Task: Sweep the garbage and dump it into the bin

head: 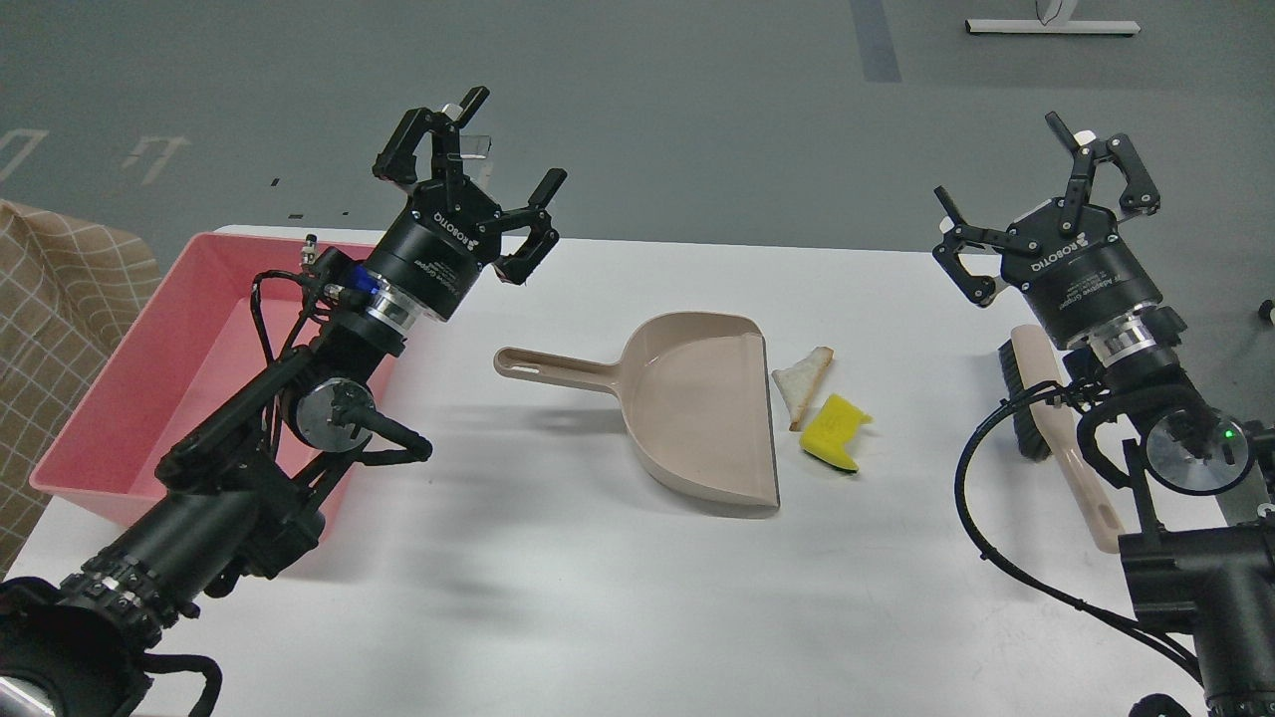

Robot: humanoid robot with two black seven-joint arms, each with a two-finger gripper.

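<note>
Two garbage pieces, bread slice [803,382] and yellow sponge piece [835,432], just off the dustpan [697,423] lip on the desk [558,558]; pink bin [120,398] far left. Both pincers, left [468,174] and right [1046,194], spread wide, empty, aloft. Likely trouble: brush [1056,438] half hidden under the right arm, awkward to seize; light, unheld dustpan apt to skid, scattering scraps.

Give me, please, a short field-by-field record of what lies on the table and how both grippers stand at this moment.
left gripper: open, raised above the table's far left, holding nothing
right gripper: open, raised at the far right, holding nothing
bin: pink tub at the table's left edge, partly behind the left arm
dustpan: beige, mid-table, handle pointing left, open lip facing right
bread slice: on the table just right of the dustpan lip
sponge piece: beside the bread, nearer the camera
brush: lying under the right arm
</note>
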